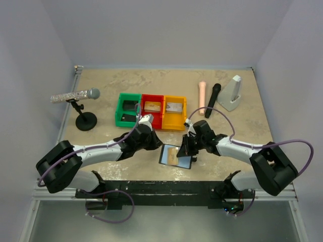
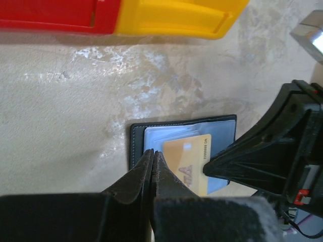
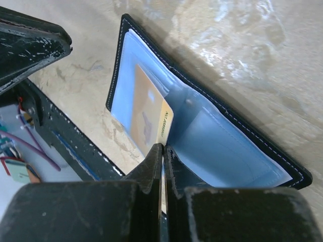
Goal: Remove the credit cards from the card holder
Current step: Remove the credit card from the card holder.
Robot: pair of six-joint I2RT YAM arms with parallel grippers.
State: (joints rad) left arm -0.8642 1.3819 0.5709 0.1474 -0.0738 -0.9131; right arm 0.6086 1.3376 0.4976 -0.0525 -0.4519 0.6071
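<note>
Left gripper (image 2: 153, 154) is pressed shut, its tips at the far left corner of the open card holder (image 2: 137, 141), which lies flat on the table (image 2: 65, 101) between my arms. My right gripper (image 3: 162, 149) is shut too. A tan credit card (image 3: 146, 113) sticks out of the pale blue pocket (image 3: 222, 146) just ahead of its tips. Whether I pinch that card, I cannot tell.

Black card holder (image 3: 212, 108) — pale blue inside — tan credit card (image 3: 149, 118)

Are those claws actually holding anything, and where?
The right gripper seems to pinch the tan card by its end; the left gripper, shut, just touches the card holder.
</note>
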